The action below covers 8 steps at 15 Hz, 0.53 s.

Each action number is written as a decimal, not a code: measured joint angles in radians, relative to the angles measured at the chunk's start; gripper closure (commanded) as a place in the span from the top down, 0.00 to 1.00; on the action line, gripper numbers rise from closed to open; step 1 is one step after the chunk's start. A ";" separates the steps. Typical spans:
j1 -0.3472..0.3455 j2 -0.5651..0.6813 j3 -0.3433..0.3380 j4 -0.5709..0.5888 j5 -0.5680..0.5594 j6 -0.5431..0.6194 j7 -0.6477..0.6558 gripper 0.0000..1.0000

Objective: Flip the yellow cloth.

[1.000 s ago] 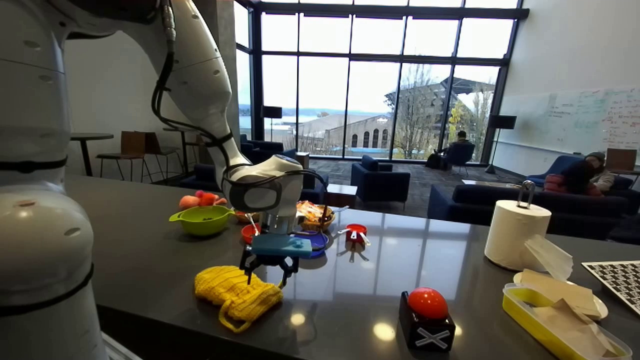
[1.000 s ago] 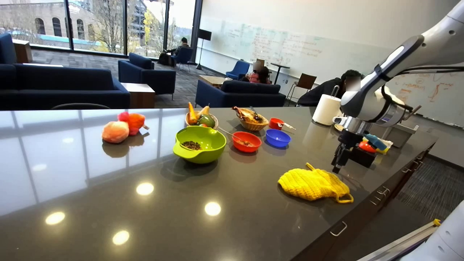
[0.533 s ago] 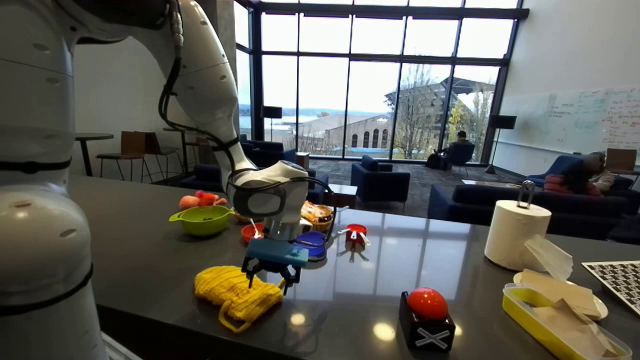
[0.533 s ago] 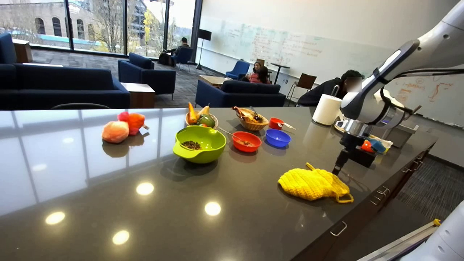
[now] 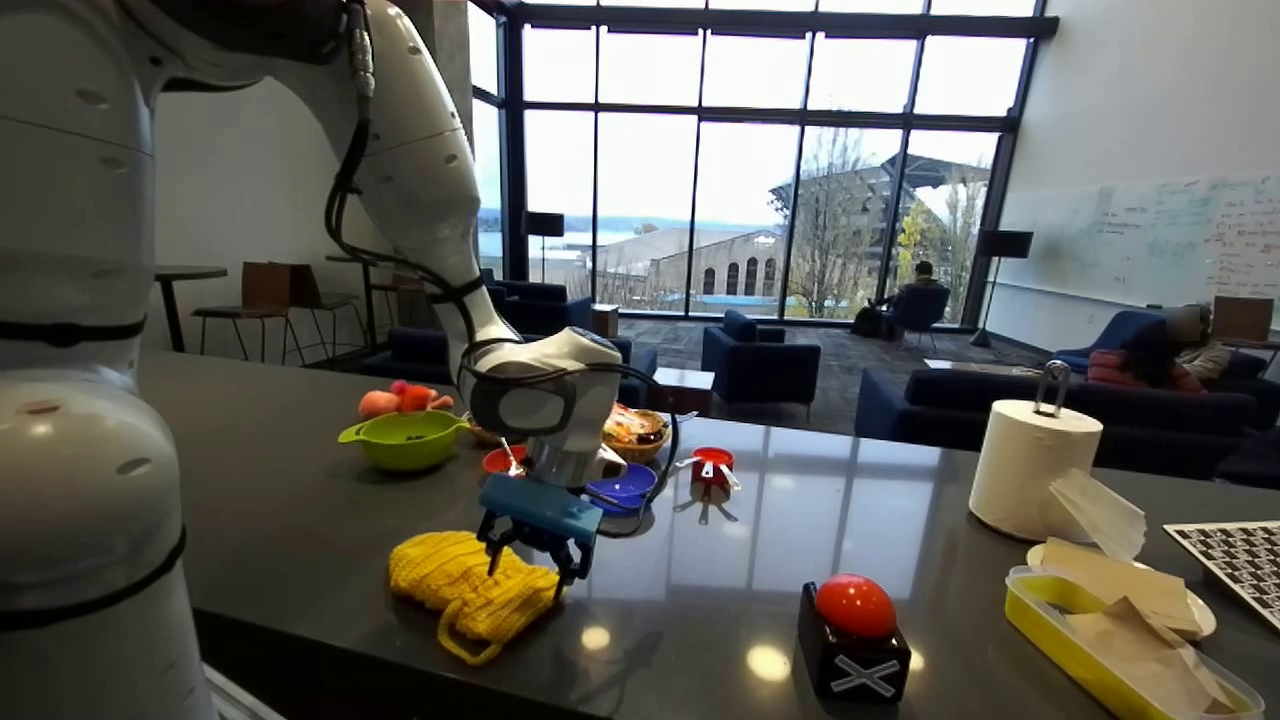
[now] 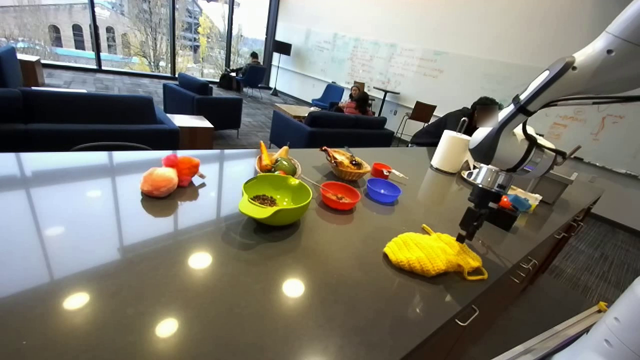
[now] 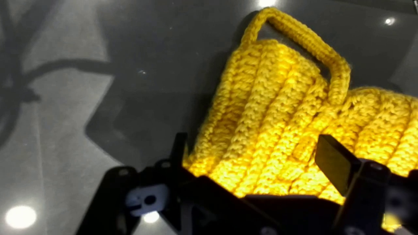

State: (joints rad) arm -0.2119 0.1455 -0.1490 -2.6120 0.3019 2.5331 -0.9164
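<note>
The yellow cloth (image 5: 440, 565) lies crumpled on the dark counter in both exterior views, ribbed and with a cord loop at its near end. In the wrist view the yellow cloth (image 7: 271, 107) fills the middle and right, its loop towards the top. My gripper (image 7: 253, 156) stands open above it, one finger by the cloth's left edge and one over its ribbed body. Nothing is pinched between the fingers. In an exterior view my gripper (image 6: 462, 240) hangs low at the cloth's far edge; whether the tips touch it I cannot tell.
A green bowl (image 6: 295, 200), a red bowl (image 6: 345, 197) and a blue bowl (image 6: 384, 191) stand farther back on the counter. A black box with a red dome button (image 5: 855, 605), a paper towel roll (image 5: 1030, 470) and a pale yellow tray (image 5: 1060, 650) stand to one side.
My gripper has come down a little towards the cloth's edge and turned, so its fingers now stand at a slant in an exterior view. The cloth has not moved.
</note>
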 measured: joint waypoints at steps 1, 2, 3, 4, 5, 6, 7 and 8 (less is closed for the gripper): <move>0.000 0.002 0.002 0.004 0.003 -0.013 0.007 1.00; 0.000 0.006 0.005 0.010 0.009 -0.028 0.010 1.00; 0.000 0.009 0.009 0.014 0.018 -0.040 0.010 1.00; 0.000 0.011 0.014 0.017 0.028 -0.050 0.010 1.00; 0.000 0.013 0.020 0.021 0.040 -0.059 0.009 1.00; 0.000 0.014 0.027 0.024 0.050 -0.067 0.009 1.00; 0.000 0.015 0.032 0.027 0.058 -0.073 0.009 0.98; 0.000 0.016 0.036 0.030 0.062 -0.080 0.009 0.98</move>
State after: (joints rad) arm -0.2118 0.1620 -0.1129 -2.5819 0.3640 2.4531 -0.9078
